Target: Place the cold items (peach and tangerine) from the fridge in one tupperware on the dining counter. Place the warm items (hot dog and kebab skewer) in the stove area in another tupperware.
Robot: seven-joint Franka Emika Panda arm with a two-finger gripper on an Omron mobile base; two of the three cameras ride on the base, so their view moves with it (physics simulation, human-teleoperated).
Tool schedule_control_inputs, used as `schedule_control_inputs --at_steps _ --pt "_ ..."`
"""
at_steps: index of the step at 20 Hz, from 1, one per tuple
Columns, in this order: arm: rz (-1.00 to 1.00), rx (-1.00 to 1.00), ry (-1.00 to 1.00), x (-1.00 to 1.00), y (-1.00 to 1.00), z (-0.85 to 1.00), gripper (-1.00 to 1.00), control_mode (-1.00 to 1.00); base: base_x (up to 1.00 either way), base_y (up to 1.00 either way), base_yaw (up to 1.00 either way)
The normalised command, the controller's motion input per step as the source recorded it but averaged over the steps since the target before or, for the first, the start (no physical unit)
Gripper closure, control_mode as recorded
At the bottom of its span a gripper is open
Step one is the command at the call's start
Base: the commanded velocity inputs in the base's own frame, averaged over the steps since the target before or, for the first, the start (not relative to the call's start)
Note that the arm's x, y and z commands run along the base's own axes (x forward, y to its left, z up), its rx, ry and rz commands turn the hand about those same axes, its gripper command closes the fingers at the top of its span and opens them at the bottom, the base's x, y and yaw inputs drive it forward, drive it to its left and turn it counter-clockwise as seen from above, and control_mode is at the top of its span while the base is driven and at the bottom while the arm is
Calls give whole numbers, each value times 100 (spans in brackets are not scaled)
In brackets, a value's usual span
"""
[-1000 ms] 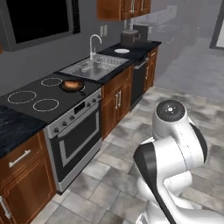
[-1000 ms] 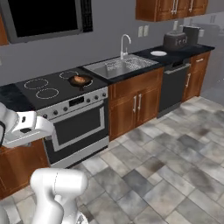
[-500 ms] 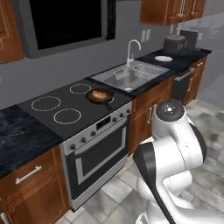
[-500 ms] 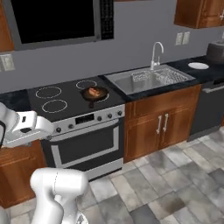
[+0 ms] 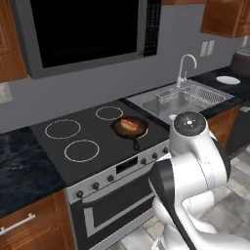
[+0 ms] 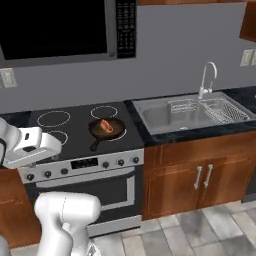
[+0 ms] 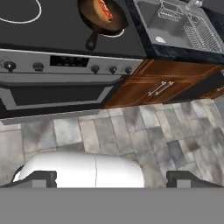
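A hot dog point(image 5: 129, 125) point(image 6: 106, 125) point(image 7: 103, 9) lies in a black frying pan point(image 5: 139, 132) point(image 6: 116, 131) point(image 7: 109, 27) on the stove's front right burner. My gripper point(image 7: 111, 180) is open, with its fingertips point(image 7: 40, 179) spread wide and nothing between them. It hangs high in front of the oven, well short of the pan and looking down at the stove front. My white hand point(image 6: 31, 146) shows at the left edge of the right base view. The kebab skewer, peach, tangerine, tupperware and fridge are out of view.
A steel sink point(image 5: 181, 101) point(image 6: 176, 116) point(image 7: 154, 19) with a faucet point(image 5: 184, 67) point(image 6: 209, 76) and a dish rack sits right of the stove. A microwave point(image 5: 83, 34) point(image 6: 60, 27) hangs above the burners. A white plate point(image 5: 228, 79) lies further right. Tiled floor point(image 7: 144, 131) lies before the cabinets.
The whole picture has shifted: the base has moved, and the stove with the pan now stands closer and nearer the middle. The gripper has stayed open.
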Motion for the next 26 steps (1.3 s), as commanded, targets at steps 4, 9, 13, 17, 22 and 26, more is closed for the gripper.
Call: schedule_control_inputs --at_steps 4,9,13,17,22,26 --pt "0 0 0 0 0 0 -100 100 88 -48 33" --pt "0 0 0 0 0 0 -100 100 65 -30 42" --pt "0 0 0 0 0 0 -100 100 46 -35 46" --pt "0 0 0 0 0 0 -100 100 35 -57 38" --pt "0 0 0 0 0 0 -100 100 53 -56 28" --pt "0 2 0 9 0 -2 -100 -100 27 -12 2"
